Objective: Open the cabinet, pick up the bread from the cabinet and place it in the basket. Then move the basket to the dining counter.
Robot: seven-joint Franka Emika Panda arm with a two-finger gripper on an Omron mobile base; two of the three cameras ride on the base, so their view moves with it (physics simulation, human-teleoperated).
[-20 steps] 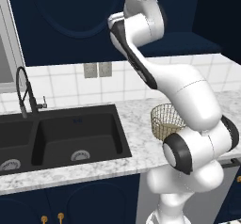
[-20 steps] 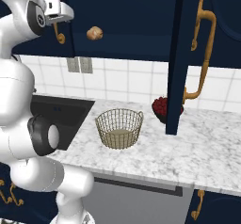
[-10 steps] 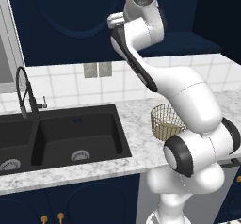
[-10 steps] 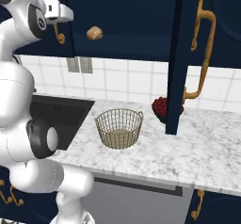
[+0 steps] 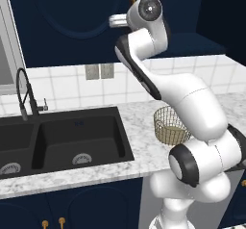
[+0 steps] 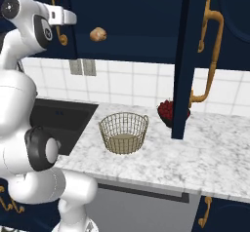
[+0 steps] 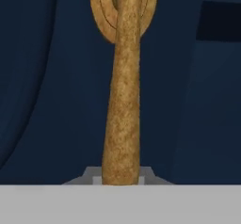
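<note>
The gripper [image 7: 121, 178] was clamped on the brass handle [image 7: 123, 100] of the closed left cabinet door [image 6: 34, 11]. The bread [image 6: 98, 34] sat inside the cabinet, above the basket [image 6: 123, 132] on the worktop [image 6: 195, 153]. Pulling along the door's arc should keep the grip from slipping.

Evenly and softly lit, rendered and sharp, without glare. Faint shadow beneath the round tan-gold wire mesh basket [image 6: 123, 132] on the speckled white-grey marble counter [image 6: 195, 158]; dim inside the dark navy wall cabinet [image 6: 136, 16].
</note>
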